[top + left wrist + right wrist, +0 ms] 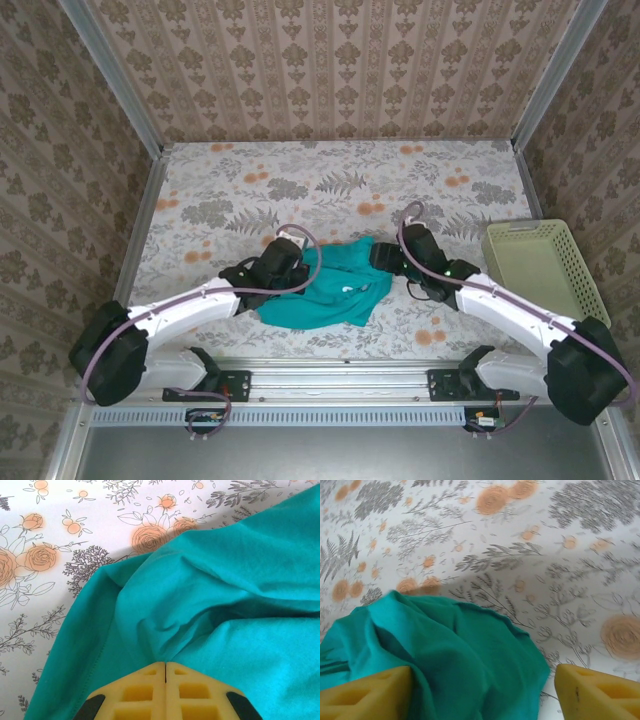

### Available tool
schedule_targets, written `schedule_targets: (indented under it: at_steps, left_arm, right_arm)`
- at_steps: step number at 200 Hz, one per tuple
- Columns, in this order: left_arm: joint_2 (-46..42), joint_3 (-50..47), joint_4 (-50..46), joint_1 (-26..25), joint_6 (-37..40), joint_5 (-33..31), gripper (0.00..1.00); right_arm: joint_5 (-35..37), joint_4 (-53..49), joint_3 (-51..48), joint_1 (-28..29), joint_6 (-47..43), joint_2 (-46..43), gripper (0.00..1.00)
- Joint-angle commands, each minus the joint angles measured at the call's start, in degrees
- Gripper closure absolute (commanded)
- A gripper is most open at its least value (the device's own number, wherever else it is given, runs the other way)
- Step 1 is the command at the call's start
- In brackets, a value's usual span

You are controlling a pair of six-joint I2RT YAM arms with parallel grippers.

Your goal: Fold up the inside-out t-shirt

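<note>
The inside-out t-shirt (pixel 335 295) lies crumpled on the flowered table (pixel 330 190), near the front edge between the two arms. A small white mark shows on its upper side. My left gripper (pixel 290 262) sits at the shirt's left edge. In the left wrist view its yellow pads (pixel 150 680) are pressed together, and a fold of the teal cloth (pixel 225 580) puckers into their tips. My right gripper (pixel 385 258) is at the shirt's right edge. Its fingers (pixel 590 690) stand wide apart, with a hump of cloth (pixel 460 650) lying loose between them.
A pale yellow plastic basket (pixel 540 265) stands at the right edge of the table, beside the right arm. Patterned walls close in the table on three sides. The metal rail with the arm bases (pixel 340 375) runs along the front.
</note>
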Motion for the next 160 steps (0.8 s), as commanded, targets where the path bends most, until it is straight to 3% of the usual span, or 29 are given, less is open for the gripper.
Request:
schedule_targets:
  at_steps: [1, 19, 45, 62, 84, 109, 133, 160]
  left_arm:
    - [-3.2, -1.2, 1.6, -0.9, 1.8, 0.1, 1.00]
    - [-5.0, -1.8, 1.7, -1.1, 2.0, -0.6, 1.00]
    - [-6.6, -0.9, -1.2, -1.0, 2.7, -3.6, 1.00]
    - [-8.5, 0.6, -4.5, -0.6, 3.5, -6.5, 1.00]
    - [-14.1, 3.3, -9.7, 1.0, 4.4, -12.1, 1.00]
    - [-23.9, 3.6, -11.1, 4.7, 4.0, -15.5, 1.00]
    - [-32.3, 0.0, -7.2, 9.5, 2.2, -10.0, 1.00]
    - [-32.1, -3.0, -8.0, 11.3, 0.6, -8.2, 1.00]
  right_arm:
    - [-5.8, -4.4, 4.9, -0.1, -5.2, 4.9, 0.23]
    - [-8.0, -4.7, 7.7, -0.1, -5.5, 9.6, 0.33]
    - [-8.9, -7.3, 12.5, -0.2, -7.2, 13.3, 0.64]
    - [-5.3, -9.8, 15.0, -0.5, -8.5, 10.7, 0.86]
    - [0.5, -11.2, 16.9, -2.7, -8.6, 4.3, 1.00]
    - [-0.9, -6.5, 15.4, -5.5, -8.2, -4.6, 1.00]
    - [-8.1, -0.2, 12.4, -5.0, -6.0, -8.7, 1.00]
    - [-6.7, 3.0, 6.8, -2.2, -4.1, -7.8, 1.00]
